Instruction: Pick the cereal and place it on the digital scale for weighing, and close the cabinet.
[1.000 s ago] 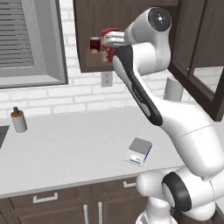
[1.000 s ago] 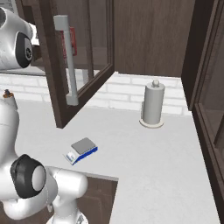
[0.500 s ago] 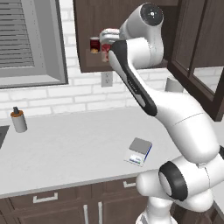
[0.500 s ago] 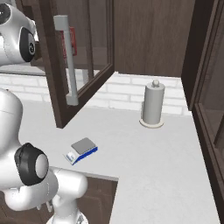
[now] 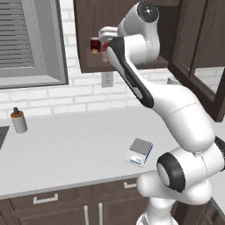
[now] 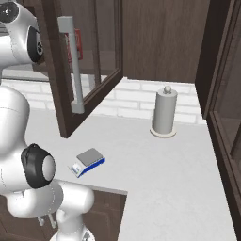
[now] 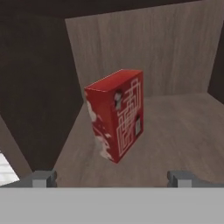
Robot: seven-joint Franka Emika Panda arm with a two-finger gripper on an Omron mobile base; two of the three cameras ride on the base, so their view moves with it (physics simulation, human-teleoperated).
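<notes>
Cereal [image 7: 116,114] upright on cabinet [image 7: 175,127] shelf, dead ahead of end effector [image 7: 112,178]. Fingers wide apart, empty, box centred between.

The arm's upper joint has swung toward the upper middle of the left base view. The wrist has pushed deeper into the cabinet [image 5: 132,39], toward the cereal [image 7: 116,114].

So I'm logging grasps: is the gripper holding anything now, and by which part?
Nothing is held: the gripper is open, its fingertips short of the cereal in the cabinet.
</notes>
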